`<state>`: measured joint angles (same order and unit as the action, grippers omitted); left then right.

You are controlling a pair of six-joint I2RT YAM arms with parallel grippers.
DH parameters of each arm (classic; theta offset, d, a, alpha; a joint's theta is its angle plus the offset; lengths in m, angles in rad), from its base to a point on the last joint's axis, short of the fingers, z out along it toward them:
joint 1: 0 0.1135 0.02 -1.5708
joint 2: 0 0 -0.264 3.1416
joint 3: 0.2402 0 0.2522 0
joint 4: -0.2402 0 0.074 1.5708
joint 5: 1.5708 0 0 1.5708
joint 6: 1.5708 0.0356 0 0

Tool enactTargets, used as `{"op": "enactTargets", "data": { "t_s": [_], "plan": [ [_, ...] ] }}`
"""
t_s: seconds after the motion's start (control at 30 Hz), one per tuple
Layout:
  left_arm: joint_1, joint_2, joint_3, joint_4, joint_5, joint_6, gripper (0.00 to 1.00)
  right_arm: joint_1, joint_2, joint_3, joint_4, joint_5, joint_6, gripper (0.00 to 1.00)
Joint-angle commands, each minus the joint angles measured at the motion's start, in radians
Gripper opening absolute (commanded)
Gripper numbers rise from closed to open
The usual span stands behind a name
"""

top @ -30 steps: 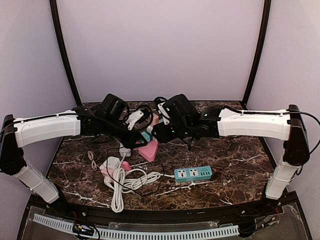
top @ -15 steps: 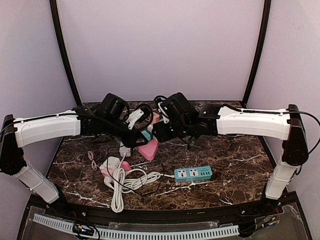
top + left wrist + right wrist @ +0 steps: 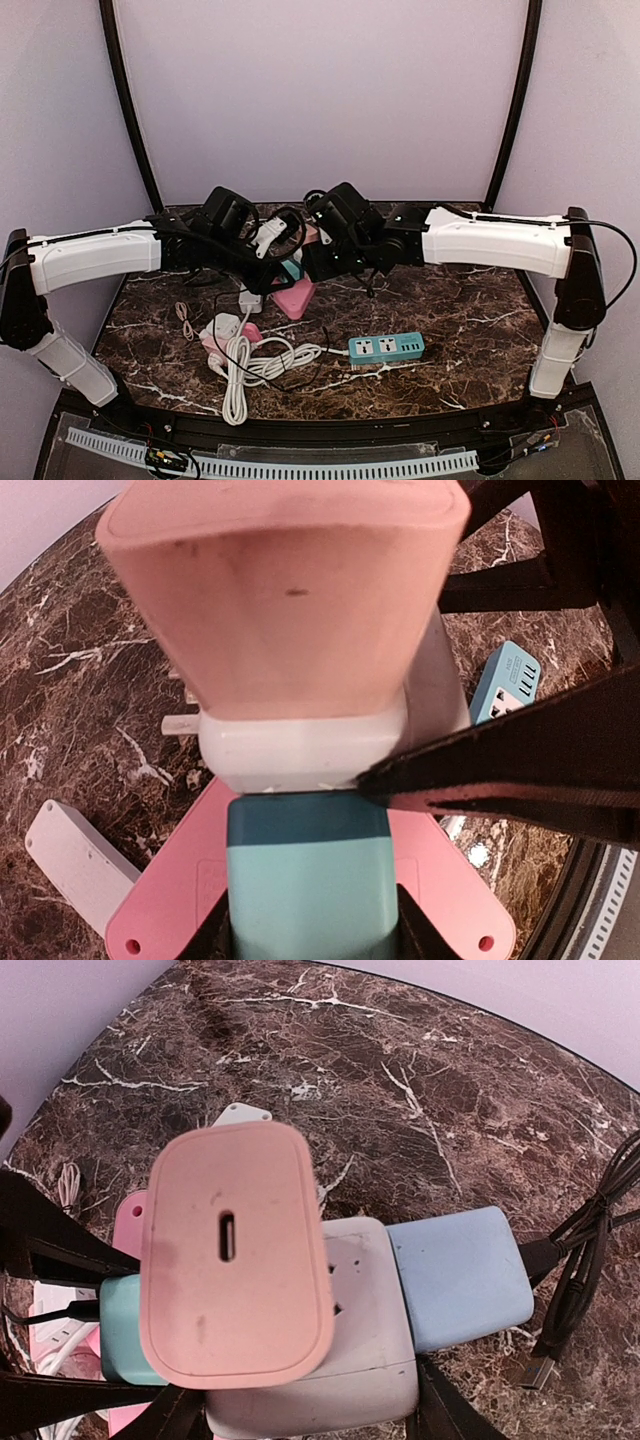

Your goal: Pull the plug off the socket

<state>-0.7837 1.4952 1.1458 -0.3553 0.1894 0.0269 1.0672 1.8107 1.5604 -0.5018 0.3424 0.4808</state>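
Observation:
A white cube socket (image 3: 385,1360) is held above the table between both arms. A pink plug (image 3: 235,1255) sits on its top face, a blue plug (image 3: 460,1275) on one side and a teal plug (image 3: 310,880) on the opposite side. My left gripper (image 3: 310,935) is shut on the teal plug, which still meets the white cube (image 3: 300,745). My right gripper (image 3: 310,1420) is shut on the white cube from its sides. In the top view the left gripper (image 3: 283,268) and right gripper (image 3: 313,262) meet at the table's middle, and the cube is mostly hidden.
A pink triangular board (image 3: 297,298) lies under the grippers. A teal power strip (image 3: 386,347) lies front right. A white and pink power strip (image 3: 222,328) and a coiled white cord (image 3: 255,365) lie front left. Black cables (image 3: 590,1250) trail at the right.
The right arm has shifted slightly to the left toward the left gripper. The left arm has hardly moved. Both grips are unchanged.

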Motion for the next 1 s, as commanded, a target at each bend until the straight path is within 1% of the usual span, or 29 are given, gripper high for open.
{"op": "enactTargets", "data": {
  "t_s": [0.0, 0.2, 0.33, 0.57, 0.73, 0.87, 0.97],
  "plan": [
    [-0.015, -0.034, 0.018, 0.036, 0.040, 0.011, 0.01, 0.002, 0.026, 0.062, 0.016, 0.071, 0.049, 0.00],
    [-0.015, -0.038, 0.018, 0.037, 0.050, 0.016, 0.01, 0.001, 0.033, 0.073, -0.004, 0.080, 0.059, 0.00],
    [-0.015, -0.037, 0.025, 0.029, 0.069, 0.026, 0.01, 0.001, 0.020, 0.058, 0.016, 0.056, 0.028, 0.00],
    [-0.014, -0.036, 0.038, 0.002, 0.123, 0.060, 0.01, 0.002, -0.065, -0.094, 0.222, -0.063, -0.059, 0.00],
    [-0.013, -0.023, 0.056, -0.020, 0.187, 0.065, 0.01, 0.003, -0.104, -0.166, 0.307, -0.149, -0.108, 0.00],
    [0.005, -0.011, 0.063, -0.018, 0.281, 0.055, 0.01, 0.003, -0.148, -0.234, 0.393, -0.214, -0.151, 0.00],
    [0.020, -0.003, 0.065, -0.013, 0.306, 0.040, 0.01, 0.003, -0.165, -0.264, 0.433, -0.245, -0.167, 0.00]
  ]
}}
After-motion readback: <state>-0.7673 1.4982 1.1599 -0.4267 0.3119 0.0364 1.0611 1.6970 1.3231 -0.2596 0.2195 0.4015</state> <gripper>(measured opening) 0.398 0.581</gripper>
